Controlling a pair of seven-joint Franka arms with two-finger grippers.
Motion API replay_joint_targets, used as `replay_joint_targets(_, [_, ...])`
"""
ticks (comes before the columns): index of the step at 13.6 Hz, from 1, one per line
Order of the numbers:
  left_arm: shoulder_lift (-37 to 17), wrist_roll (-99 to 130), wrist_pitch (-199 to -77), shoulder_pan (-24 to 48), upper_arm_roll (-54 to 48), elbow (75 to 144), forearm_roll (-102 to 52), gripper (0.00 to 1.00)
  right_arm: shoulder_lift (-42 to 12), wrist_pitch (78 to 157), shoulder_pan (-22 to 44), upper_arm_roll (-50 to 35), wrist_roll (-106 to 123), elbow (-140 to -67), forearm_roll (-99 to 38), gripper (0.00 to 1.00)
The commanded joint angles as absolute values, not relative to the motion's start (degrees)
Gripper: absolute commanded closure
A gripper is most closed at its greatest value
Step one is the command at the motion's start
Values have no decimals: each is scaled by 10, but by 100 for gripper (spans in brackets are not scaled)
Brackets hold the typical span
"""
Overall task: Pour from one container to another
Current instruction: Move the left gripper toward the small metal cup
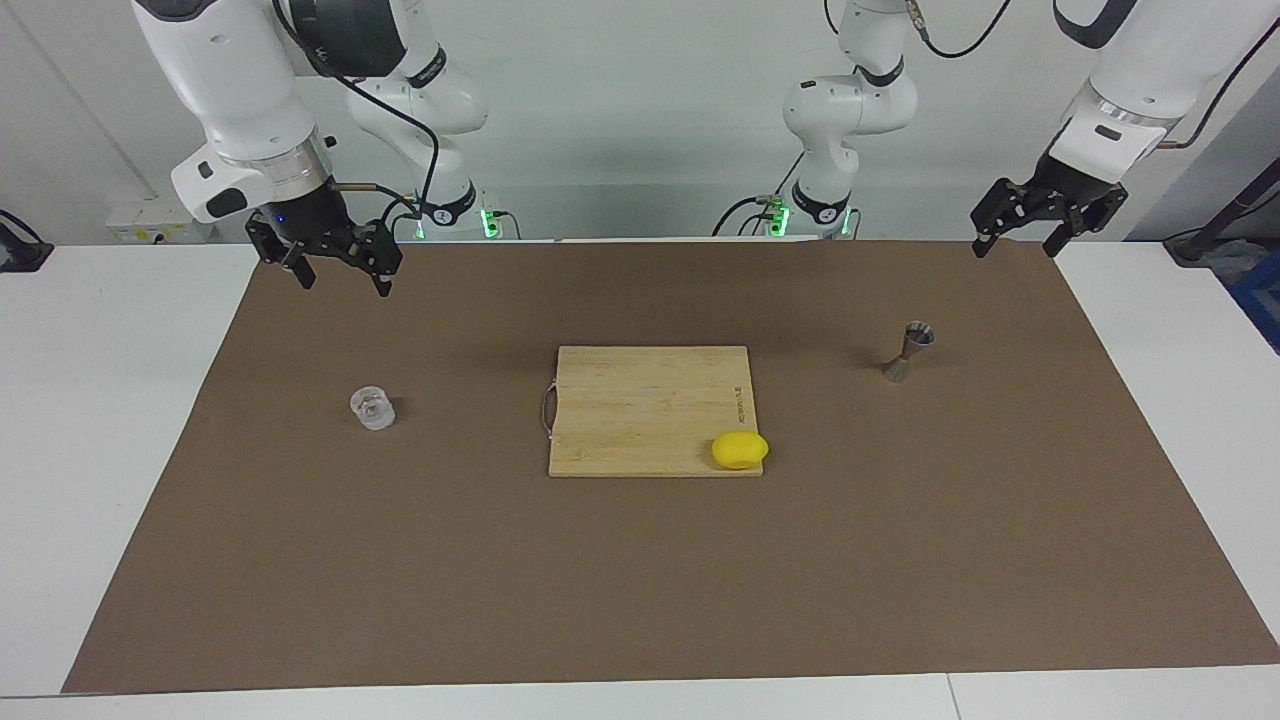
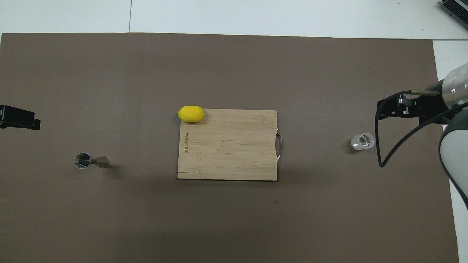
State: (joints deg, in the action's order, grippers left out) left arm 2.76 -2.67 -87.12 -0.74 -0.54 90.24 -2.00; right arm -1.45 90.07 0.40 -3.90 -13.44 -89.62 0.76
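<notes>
The small clear glass cup (image 1: 372, 408) stands upright on the brown mat toward the right arm's end; it also shows in the overhead view (image 2: 362, 141). The steel hourglass jigger (image 1: 910, 352) stands upright toward the left arm's end, and shows in the overhead view (image 2: 89, 161). My right gripper (image 1: 342, 280) is open and empty, raised over the mat well above the cup and not touching it; it also shows in the overhead view (image 2: 393, 109). My left gripper (image 1: 1015, 248) is open and empty, raised over the mat's corner, apart from the jigger; it also shows in the overhead view (image 2: 20, 119).
A wooden cutting board (image 1: 640, 400) with a metal handle lies mid-table between cup and jigger. A yellow lemon (image 1: 740, 449) sits on the board's corner farthest from the robots, toward the left arm's end. The brown mat (image 1: 640, 580) covers the white table.
</notes>
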Motion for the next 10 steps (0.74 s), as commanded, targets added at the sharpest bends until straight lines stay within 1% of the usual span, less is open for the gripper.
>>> replay_joint_targets(1, [38,-39,-867,-12,-8,912,-22,0,-12,885,-1,-40,-142,-888,-12,0])
replay_joint_targets(3, [40,-37,-866,-10,-8,915,-22,0,-4,873,-1,-40,-139,-894,-12,0])
replay_joint_targets(10, [43,-25,-864,-5,-9,921,-22,0,-3,880,-1,-40,-84,-897,-11,0])
